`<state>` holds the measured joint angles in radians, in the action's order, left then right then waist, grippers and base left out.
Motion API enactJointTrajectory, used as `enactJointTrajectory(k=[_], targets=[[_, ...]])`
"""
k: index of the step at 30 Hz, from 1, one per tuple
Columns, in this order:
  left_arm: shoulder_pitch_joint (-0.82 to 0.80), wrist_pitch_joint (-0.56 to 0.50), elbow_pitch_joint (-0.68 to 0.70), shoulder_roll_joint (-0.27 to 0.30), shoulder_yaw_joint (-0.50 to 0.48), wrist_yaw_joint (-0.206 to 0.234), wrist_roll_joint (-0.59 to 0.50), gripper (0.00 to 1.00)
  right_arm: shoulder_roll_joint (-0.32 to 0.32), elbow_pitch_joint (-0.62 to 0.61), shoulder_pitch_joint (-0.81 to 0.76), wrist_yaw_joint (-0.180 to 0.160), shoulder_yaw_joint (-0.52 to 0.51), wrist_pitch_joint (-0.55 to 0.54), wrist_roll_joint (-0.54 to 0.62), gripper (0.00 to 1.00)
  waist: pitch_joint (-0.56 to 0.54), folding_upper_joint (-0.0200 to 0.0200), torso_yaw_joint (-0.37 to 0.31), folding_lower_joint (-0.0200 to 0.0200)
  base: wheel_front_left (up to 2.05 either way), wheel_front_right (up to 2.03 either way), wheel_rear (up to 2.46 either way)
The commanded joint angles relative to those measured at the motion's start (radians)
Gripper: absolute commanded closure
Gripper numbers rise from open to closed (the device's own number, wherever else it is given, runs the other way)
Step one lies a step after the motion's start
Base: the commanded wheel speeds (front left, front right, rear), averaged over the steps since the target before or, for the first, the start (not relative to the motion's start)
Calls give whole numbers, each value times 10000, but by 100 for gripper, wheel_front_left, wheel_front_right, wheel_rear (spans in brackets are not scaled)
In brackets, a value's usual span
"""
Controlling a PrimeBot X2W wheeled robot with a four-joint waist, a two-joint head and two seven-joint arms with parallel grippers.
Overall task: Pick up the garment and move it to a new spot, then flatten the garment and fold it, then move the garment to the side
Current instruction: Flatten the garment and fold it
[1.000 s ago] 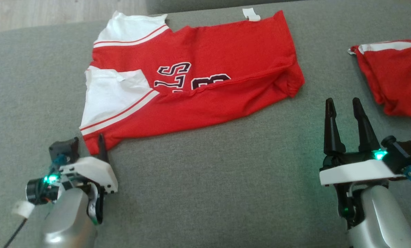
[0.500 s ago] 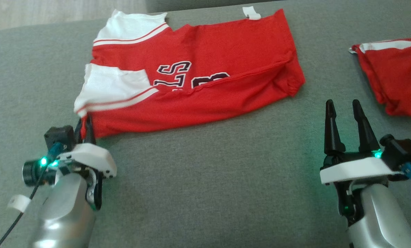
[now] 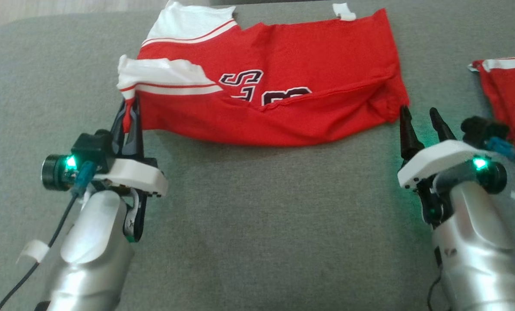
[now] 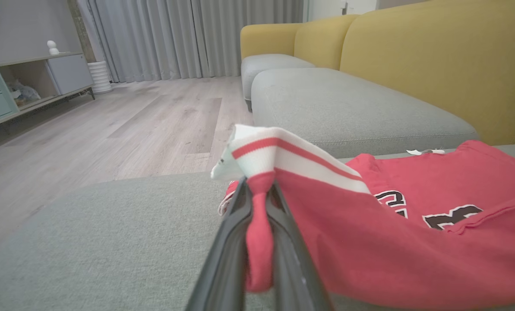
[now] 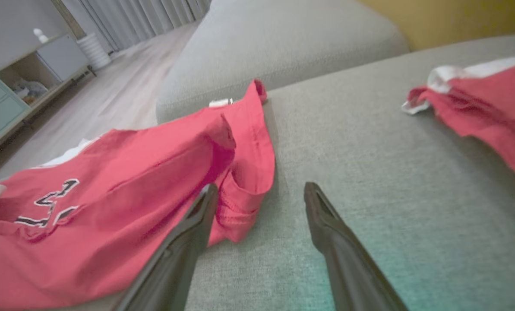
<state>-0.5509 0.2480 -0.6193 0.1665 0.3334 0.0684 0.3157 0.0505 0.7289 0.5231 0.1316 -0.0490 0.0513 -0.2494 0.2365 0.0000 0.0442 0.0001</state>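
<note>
Red-and-white jersey (image 3: 292, 77), partly folded with its dark lettering facing up, lies on the grey sofa cushion (image 3: 261, 224). Left end effector (image 3: 130, 110), closed tight, pinches the jersey's near-left corner: red cloth is bunched between its two fingers, and the white striped sleeve stands raised above the cushion. Right end effector (image 3: 419, 112), jaws wide apart and empty, stands just beside the jersey's near-right corner. Second red garment (image 3: 510, 95) lies well apart, at right.
</note>
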Motion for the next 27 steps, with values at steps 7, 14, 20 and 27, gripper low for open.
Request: enactJointTrajectory(k=[7, 14, 20, 27], targets=[[-441, 96, 595, 42, 67, -123, -165, 100, -3, 1845, 1533, -9, 170, -23, 480, 0, 350, 0, 508, -1, 0, 0, 0], [-549, -12, 533, -18, 288, -121, -217, 100, -3, 3447, 2412, -9, -244, 277, 1594, 0, 520, 0, 731, -1, 0, 0, 0], [-329, -125, 230, 121, 325, -100, -148, 100, -3, 4234, 2626, -9, -746, 1187, 1924, 100, 155, 0, 568, -1, 0, 0, 0], [135, -157, -61, 328, 300, -56, -35, 100, -3, 4648, 2256, -9, -911, 1873, 1512, 100, -626, 0, 195, -1, 0, 0, 0]])
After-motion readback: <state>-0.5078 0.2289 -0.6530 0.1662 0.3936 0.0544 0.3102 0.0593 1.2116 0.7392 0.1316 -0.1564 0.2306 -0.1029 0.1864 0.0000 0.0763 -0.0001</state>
